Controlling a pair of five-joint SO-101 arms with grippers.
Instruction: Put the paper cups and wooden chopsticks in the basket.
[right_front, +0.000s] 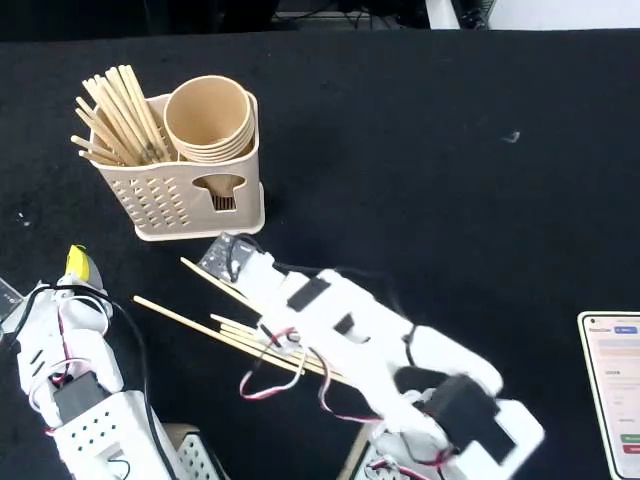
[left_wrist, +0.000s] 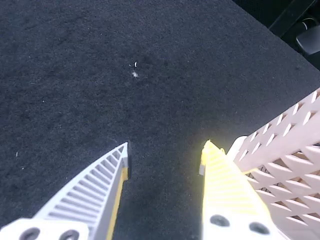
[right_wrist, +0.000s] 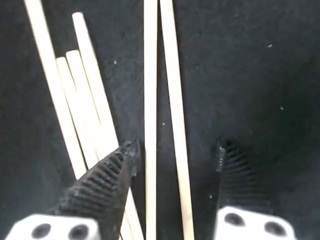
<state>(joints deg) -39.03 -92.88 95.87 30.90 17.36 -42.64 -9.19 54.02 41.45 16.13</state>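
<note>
Straddling two pale wooden chopsticks (right_wrist: 150, 75) with the right gripper (right_wrist: 176, 146), jaws spread, holding the left gripper (left_wrist: 165, 147) likewise spread beside the cream lattice plastic basket (left_wrist: 290, 150)

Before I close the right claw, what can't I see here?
High view: the white right arm covers the loose wooden chopsticks' middles.
High view: number of tan paper cups, nested in the beige slotted plastic basket.
Right wrist view: chopstick ends, past the open right claw, cut by edges.
</note>
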